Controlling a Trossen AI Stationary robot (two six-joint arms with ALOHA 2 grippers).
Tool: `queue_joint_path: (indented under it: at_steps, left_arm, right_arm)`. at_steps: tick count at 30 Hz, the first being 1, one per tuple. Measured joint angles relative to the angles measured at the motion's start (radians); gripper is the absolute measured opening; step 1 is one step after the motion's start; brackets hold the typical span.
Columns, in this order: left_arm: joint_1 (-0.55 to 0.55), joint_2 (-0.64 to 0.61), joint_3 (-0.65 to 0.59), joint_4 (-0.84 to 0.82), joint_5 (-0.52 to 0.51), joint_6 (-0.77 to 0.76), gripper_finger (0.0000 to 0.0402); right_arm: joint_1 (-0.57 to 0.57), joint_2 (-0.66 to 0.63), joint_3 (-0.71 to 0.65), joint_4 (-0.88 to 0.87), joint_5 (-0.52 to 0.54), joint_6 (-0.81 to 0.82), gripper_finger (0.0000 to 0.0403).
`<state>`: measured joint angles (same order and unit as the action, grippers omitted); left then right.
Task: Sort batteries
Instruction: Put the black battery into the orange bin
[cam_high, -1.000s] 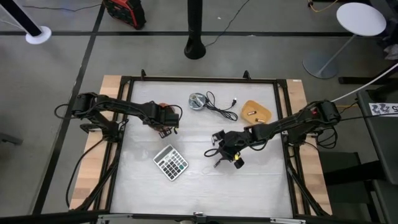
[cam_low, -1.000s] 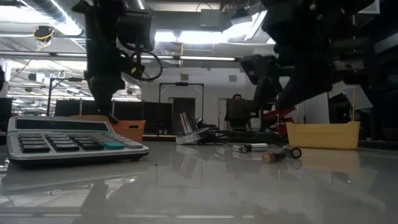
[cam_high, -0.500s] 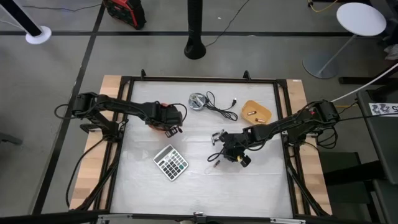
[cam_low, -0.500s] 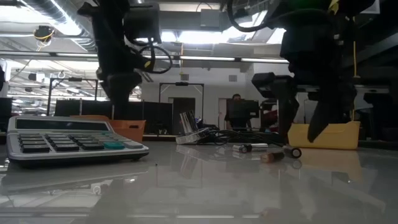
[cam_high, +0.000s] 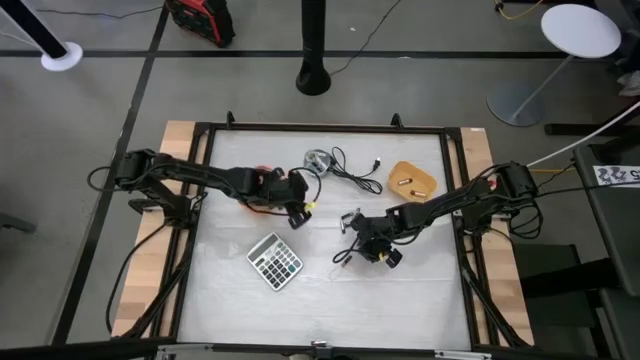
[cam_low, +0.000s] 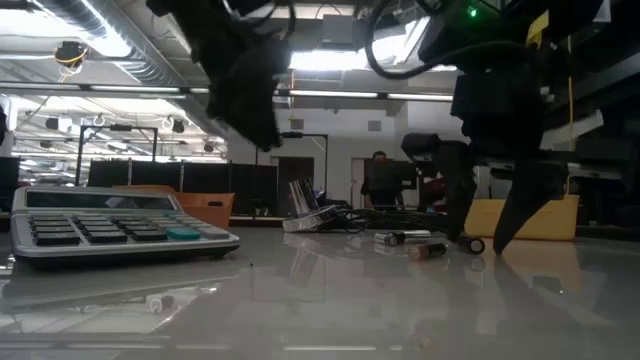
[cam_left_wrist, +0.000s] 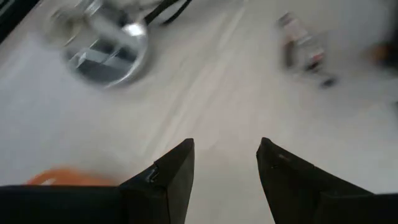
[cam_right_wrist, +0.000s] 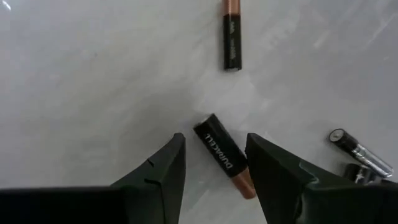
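Several batteries lie on their sides on the white table. In the right wrist view a black-and-copper battery (cam_right_wrist: 222, 153) lies between the open fingers of my right gripper (cam_right_wrist: 211, 163), close against the right one. Another copper-ended battery (cam_right_wrist: 231, 35) and a silvery one (cam_right_wrist: 356, 148) lie farther off. The low view shows my right gripper (cam_low: 482, 243) with its fingertips down at the table among the batteries (cam_low: 424, 251). My left gripper (cam_high: 300, 212) hangs open and empty above the table's middle, past the orange tray (cam_high: 262, 175).
A calculator (cam_high: 274, 261) lies near the table's near-left part. A round silver disc (cam_high: 318, 161) and a black cable (cam_high: 355, 172) lie by the far edge. A tan tray (cam_high: 411, 178) with small cells in it sits at the far right. Bare table lies toward the near edge.
My left gripper has swung from over the orange tray toward the table's middle, opening wider. My right gripper has come down until its open fingertips stand at the table beside the batteries.
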<state>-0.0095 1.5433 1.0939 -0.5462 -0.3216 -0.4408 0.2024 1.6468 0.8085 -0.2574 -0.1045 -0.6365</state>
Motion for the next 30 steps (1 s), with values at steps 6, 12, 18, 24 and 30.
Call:
queue_joint_path:
  at_steps: [6,12,18,24,30]
  left_arm:
    - [-0.087,0.014,0.0,0.173,0.031,-0.004,0.0164]
    - [-0.188,0.089,0.0,0.337,0.031,-0.005,0.0164]
    - [-0.26,0.206,0.0,0.554,0.031,0.0,0.0164]
    - [-0.289,0.332,0.0,0.739,0.029,0.002,0.0164]
    - [-0.292,0.433,0.0,0.871,0.027,0.003,0.0164]
  right_arm:
    - [0.0,0.032,0.005,0.005,0.017,0.002,0.0165]
    - [0.0,0.034,0.006,0.002,0.021,0.005,0.0136]
    - [0.001,0.035,0.006,0.006,0.022,0.022,0.0059]
    - [0.0,0.036,0.006,0.006,0.029,0.028,0.0012]
    - [0.0,0.037,0.005,0.009,0.03,0.055,0.0032]
